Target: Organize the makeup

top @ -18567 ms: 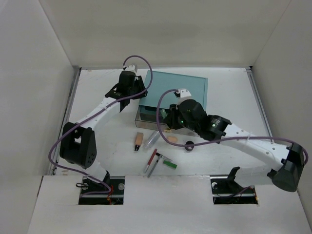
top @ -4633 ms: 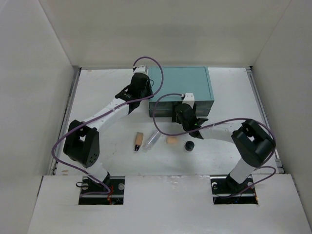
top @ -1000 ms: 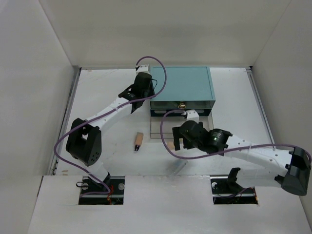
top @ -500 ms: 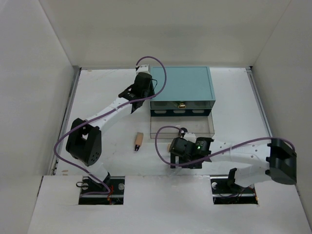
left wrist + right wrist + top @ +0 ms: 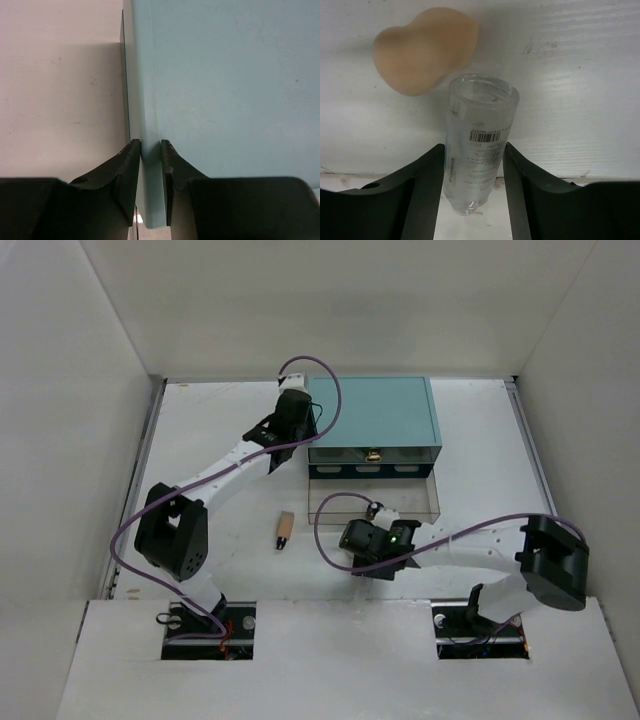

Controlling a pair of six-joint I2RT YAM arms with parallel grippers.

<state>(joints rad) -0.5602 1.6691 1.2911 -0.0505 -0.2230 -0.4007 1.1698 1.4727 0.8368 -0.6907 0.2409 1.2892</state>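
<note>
My right gripper (image 5: 358,545) is low over the table in front of the box. In the right wrist view its fingers (image 5: 427,185) press both sides of the clear tube (image 5: 477,145), so the gripper (image 5: 473,146) is shut on it. The tube is held at a tilt. The peach sponge (image 5: 425,47) lies just beyond the tube's far end, touching it. The tan tube (image 5: 284,530) lies alone to the left. My left gripper (image 5: 300,435) is shut on the teal box's left edge (image 5: 147,100). The pencils and green tubes are out of view.
The teal box (image 5: 372,410) stands at the back centre. Its clear drawer (image 5: 438,500) is pulled out toward me, just behind my right gripper. White walls enclose the table on three sides.
My right arm has folded back toward its base, and its gripper has come down around the clear tube. The left arm has not moved. Since the oldest frames the drawer has opened.
</note>
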